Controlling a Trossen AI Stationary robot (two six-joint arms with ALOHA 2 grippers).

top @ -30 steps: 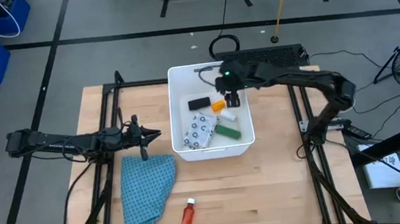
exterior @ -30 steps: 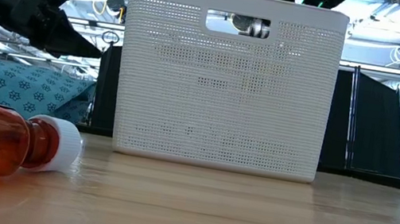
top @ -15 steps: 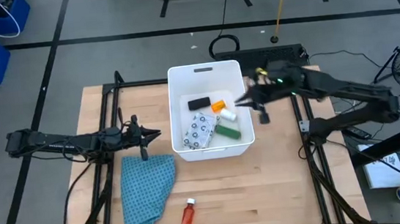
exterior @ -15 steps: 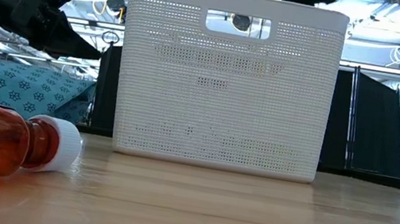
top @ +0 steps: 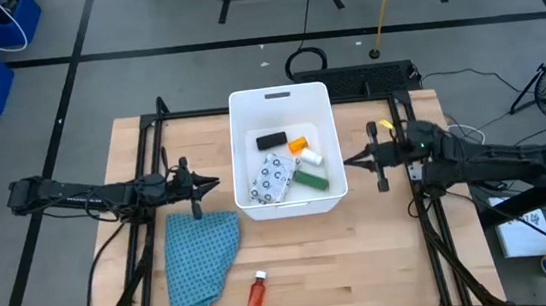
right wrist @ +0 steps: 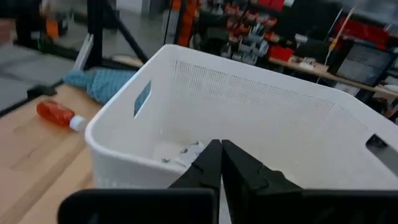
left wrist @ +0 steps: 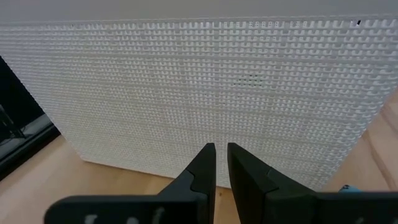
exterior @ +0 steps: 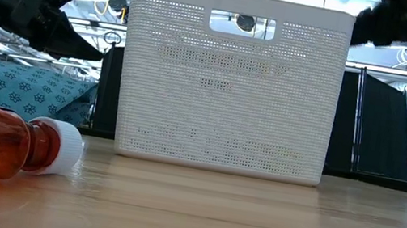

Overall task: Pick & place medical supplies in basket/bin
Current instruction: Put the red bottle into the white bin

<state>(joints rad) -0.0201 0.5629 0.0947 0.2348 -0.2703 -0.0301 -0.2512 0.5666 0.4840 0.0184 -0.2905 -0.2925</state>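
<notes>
The white bin (top: 248, 204) stands mid-table. In it lie a black block (top: 271, 140), an orange bottle (top: 297, 145), a small white cylinder (top: 311, 155), a green block (top: 311, 178) and a dotted white packet (top: 272, 179). A red bottle (top: 256, 291) lies on its side near the table's front edge. My right gripper (top: 345, 161) hovers shut just outside the bin's right wall, holding nothing. My left gripper (top: 216, 184) waits slightly open beside the bin's left wall (left wrist: 199, 81), also holding nothing.
A teal patterned cloth (top: 201, 265) lies crumpled at the front left, between the left arm and the red bottle. Bare wood lies in front of the bin and to its right. A dark frame and cables sit beyond the table's far edge.
My right gripper has pulled back from above the bin's far right part, toward the table's right edge, and now stands outside the wall. Its fingers have come together. The small white cylinder stays lying in the bin.
</notes>
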